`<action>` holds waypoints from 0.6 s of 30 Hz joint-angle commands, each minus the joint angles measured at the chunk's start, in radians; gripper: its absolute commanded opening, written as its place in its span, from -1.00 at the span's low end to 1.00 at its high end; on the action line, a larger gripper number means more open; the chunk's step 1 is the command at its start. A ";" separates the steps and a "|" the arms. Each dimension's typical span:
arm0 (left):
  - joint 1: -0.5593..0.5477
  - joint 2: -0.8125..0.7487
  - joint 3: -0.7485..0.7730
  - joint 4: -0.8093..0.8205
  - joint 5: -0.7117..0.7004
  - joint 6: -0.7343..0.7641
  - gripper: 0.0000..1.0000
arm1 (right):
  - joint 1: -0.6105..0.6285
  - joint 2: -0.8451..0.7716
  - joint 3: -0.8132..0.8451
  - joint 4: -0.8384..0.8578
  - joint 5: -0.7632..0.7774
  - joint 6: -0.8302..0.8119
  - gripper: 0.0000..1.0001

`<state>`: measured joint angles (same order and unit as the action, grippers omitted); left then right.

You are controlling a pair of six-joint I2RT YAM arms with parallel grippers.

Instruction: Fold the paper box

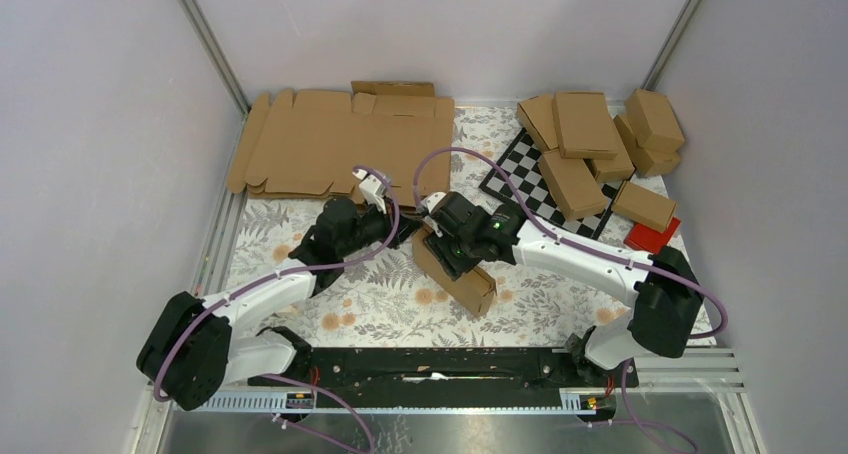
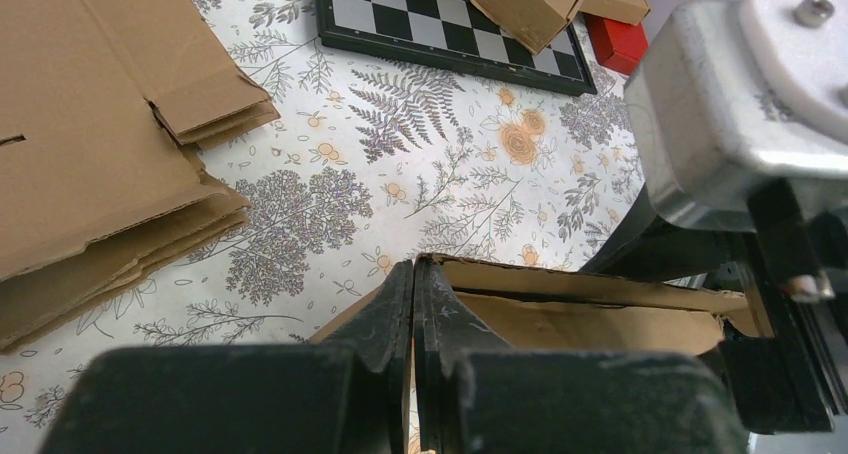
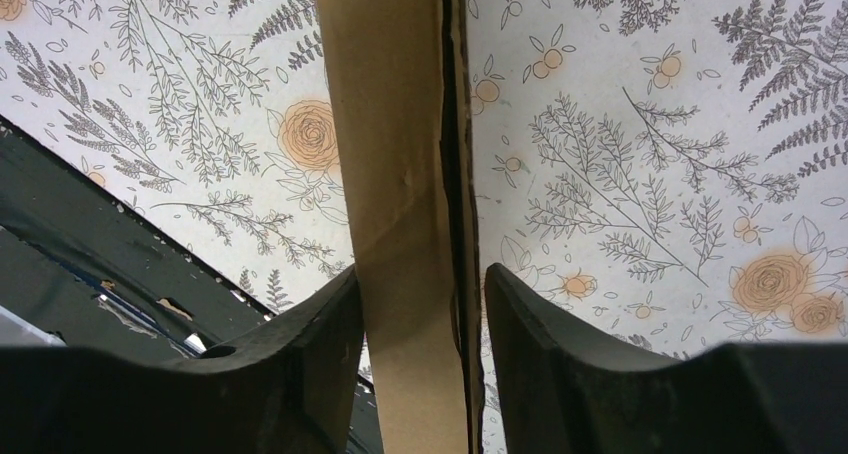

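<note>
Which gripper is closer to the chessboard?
Right. The right gripper straddles the box near the chessboard; the left gripper is farther off, at the box's left end.

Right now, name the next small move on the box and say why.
Probably close the right gripper onto the paper box: its jaws straddle it with a sliver of gap on one side, so it looks unclamped. The left gripper is shut at the open end; a firm hold would steady that fold.
</note>
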<state>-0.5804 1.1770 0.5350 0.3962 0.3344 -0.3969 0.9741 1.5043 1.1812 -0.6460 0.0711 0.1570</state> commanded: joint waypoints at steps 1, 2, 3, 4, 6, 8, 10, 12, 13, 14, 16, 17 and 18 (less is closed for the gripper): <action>-0.007 -0.039 -0.050 0.091 -0.033 0.013 -1.00 | 0.008 0.002 0.018 -0.007 0.034 0.014 0.02; -0.007 -0.044 -0.060 0.098 -0.042 0.012 -1.00 | 0.006 0.003 0.018 -0.006 0.032 0.016 -0.04; -0.007 -0.049 -0.071 0.107 -0.046 0.012 -1.00 | 0.007 0.005 0.020 -0.006 0.032 0.018 -0.08; -0.008 -0.052 -0.084 0.120 -0.049 0.012 -1.00 | 0.007 0.007 0.020 -0.005 0.030 0.020 -0.09; -0.009 -0.059 -0.107 0.146 -0.049 0.013 -1.00 | 0.006 0.011 0.023 -0.005 0.029 0.023 -0.10; -0.010 -0.063 -0.123 0.162 -0.050 0.016 -1.00 | 0.006 0.016 0.024 -0.004 0.033 0.026 -0.11; -0.010 -0.067 -0.136 0.176 -0.053 0.015 -1.00 | 0.006 0.019 0.024 -0.006 0.038 0.027 -0.08; -0.012 -0.069 -0.146 0.188 -0.055 0.011 -1.00 | 0.005 0.019 0.022 -0.006 0.060 0.033 0.02; -0.013 -0.069 -0.151 0.193 -0.058 0.010 -1.00 | 0.002 0.019 0.020 -0.007 0.069 0.037 0.05; -0.017 -0.070 -0.157 0.199 -0.062 0.011 -1.00 | -0.002 0.017 0.019 -0.006 0.071 0.042 0.08; -0.021 -0.071 -0.177 0.222 -0.072 0.014 -1.00 | -0.006 0.010 0.017 -0.006 0.066 0.049 0.15; -0.021 -0.072 -0.189 0.240 -0.077 0.013 -1.00 | -0.008 0.008 0.016 -0.007 0.064 0.053 0.18; -0.022 -0.073 -0.204 0.256 -0.080 0.011 -1.00 | -0.010 0.002 0.015 -0.007 0.063 0.057 0.23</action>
<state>-0.5945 1.1168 0.3832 0.6003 0.2863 -0.3962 0.9733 1.5146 1.1812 -0.6464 0.0994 0.1879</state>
